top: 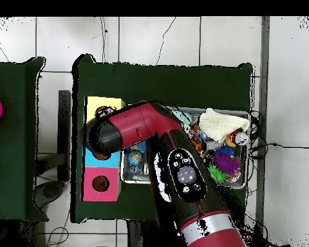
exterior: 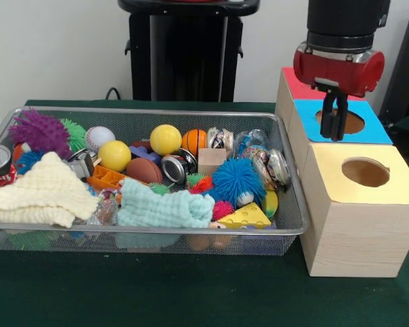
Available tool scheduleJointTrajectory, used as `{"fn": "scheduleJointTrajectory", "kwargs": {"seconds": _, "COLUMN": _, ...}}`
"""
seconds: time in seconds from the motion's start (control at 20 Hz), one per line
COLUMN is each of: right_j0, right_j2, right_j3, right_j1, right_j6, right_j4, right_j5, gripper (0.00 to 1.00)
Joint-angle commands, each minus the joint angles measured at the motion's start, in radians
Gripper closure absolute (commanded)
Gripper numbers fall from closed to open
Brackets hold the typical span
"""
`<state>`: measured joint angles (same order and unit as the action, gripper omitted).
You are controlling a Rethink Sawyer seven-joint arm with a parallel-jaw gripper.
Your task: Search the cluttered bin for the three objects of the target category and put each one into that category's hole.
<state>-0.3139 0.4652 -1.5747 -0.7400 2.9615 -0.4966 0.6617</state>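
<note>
We observe the gripper (exterior: pixel 333 126) positioned over the hole (exterior: pixel 341 122) of the blue-topped box (exterior: pixel 374 129), fingers nearly together and empty, beside the cluttered bin (exterior: pixel 286 170).

front cam: low, close, across the table | overhead: high, straight down | both catch wire bin (exterior: pixel 286 204) (top: pixel 243 183) and boxes (exterior: pixel 357 225) (top: pixel 105 104)
</note>
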Motion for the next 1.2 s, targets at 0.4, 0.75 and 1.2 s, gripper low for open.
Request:
{"fn": "scheduleJointTrajectory", "kwargs": {"seconds": 0.4, "right_j0": -0.165, "right_j2": 0.082, "right_j3": 0.238, "right_j1": 0.219, "right_j6": -0.554, "right_j4": -0.078, "right_j5": 0.154, "gripper": 1.00}}
{"fn": "scheduleJointTrajectory", "kwargs": {"seconds": 0.75, "right_j0": -0.156, "right_j2": 0.057, "right_j3": 0.319, "right_j1": 0.294, "right_j6": -0.586, "right_j4": -0.066, "right_j5": 0.142, "gripper": 1.00}}
{"fn": "scheduleJointTrajectory", "kwargs": {"seconds": 1.2, "right_j0": -0.082, "right_j2": -0.009, "right_j3": 0.326, "right_j1": 0.336, "right_j6": -0.448, "right_j4": -0.078, "right_j5": 0.044, "gripper": 1.00}}
